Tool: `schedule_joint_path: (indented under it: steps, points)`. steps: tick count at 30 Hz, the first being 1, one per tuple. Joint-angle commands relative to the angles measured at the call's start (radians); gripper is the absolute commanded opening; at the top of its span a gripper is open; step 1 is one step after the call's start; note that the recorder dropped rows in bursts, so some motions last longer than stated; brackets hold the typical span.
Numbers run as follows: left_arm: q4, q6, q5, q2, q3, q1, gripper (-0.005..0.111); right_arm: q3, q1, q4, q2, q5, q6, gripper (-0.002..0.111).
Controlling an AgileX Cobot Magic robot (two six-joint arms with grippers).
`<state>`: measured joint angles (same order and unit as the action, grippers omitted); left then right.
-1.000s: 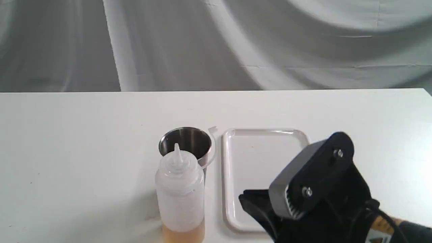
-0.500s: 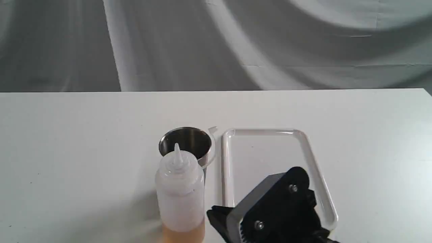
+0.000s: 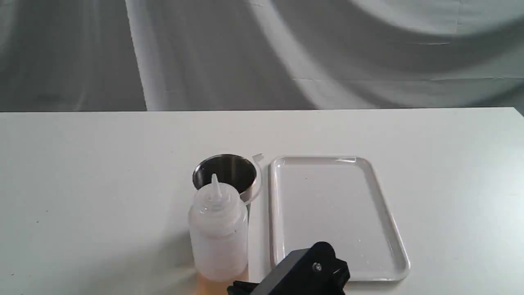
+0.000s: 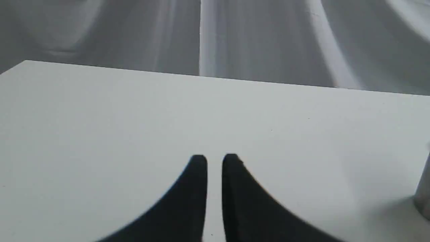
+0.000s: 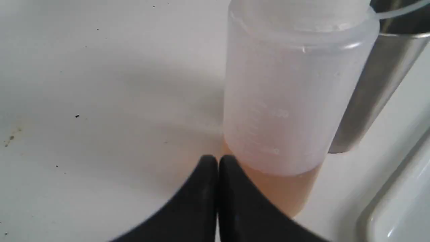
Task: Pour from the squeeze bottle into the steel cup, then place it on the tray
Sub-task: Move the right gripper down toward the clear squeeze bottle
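At the near edge of the table, the right gripper has come down and to the left over the last second. It was high over the near part of the tray and now sits low, just beside the foot of the squeeze bottle. Only the black housing shows at the bottom of the exterior view. In the right wrist view its fingers are clenched tip to tip and hold nothing, with the tips pointing at the amber band at the bottle's base. I cannot tell whether they touch the plastic. I read this as the approach to the first grasp: nothing is lifted and nothing is poured. The fingers must part before they can take the bottle, so closing in while pressed together risks nudging it toward the cup. The bottle stands upright on the table with the nozzle up and liquid only in its lowest part. The steel cup stands directly behind it, very close or touching, and the tray lies flat just to the right of both with nothing on it. The left gripper hangs over bare table well to the left, its fingers a slit apart and gripping nothing. The table is matte white with a few dark specks and a faint brownish smudge in the right wrist view. Behind the table hangs a grey cloth backdrop in loose folds, and the lighting is even.
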<state>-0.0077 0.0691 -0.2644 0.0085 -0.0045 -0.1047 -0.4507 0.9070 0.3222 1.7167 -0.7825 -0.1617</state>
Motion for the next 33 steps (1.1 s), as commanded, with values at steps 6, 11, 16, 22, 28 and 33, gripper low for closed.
schedule_joint_path:
  steps: [6, 11, 16, 22, 28, 33]
  points:
    - [-0.004, 0.002, -0.001, 0.003, 0.004, 0.005, 0.008, 0.002, 0.001, 0.002, 0.0, -0.013, 0.002, 0.002]
    - [-0.004, 0.002, -0.001, 0.003, 0.004, 0.005, 0.008, 0.002, 0.001, 0.002, 0.0, 0.017, 0.002, 0.029]
    - [-0.004, 0.002, -0.001, 0.003, 0.004, 0.005, 0.008, 0.002, 0.001, 0.078, 0.0, 0.089, 0.003, 0.076]
    - [-0.004, 0.002, -0.001, 0.003, 0.004, 0.005, 0.008, 0.0, 0.001, 0.099, 0.0, 0.083, 0.003, 0.094]
    - [-0.004, 0.002, -0.001, 0.003, 0.004, 0.005, 0.008, 0.0, 0.001, 0.105, 0.0, -0.002, 0.003, 0.095]
    - [-0.004, 0.002, -0.001, 0.003, 0.004, 0.005, 0.008, 0.0, 0.0, 0.125, 0.0, -0.039, 0.003, 0.095]
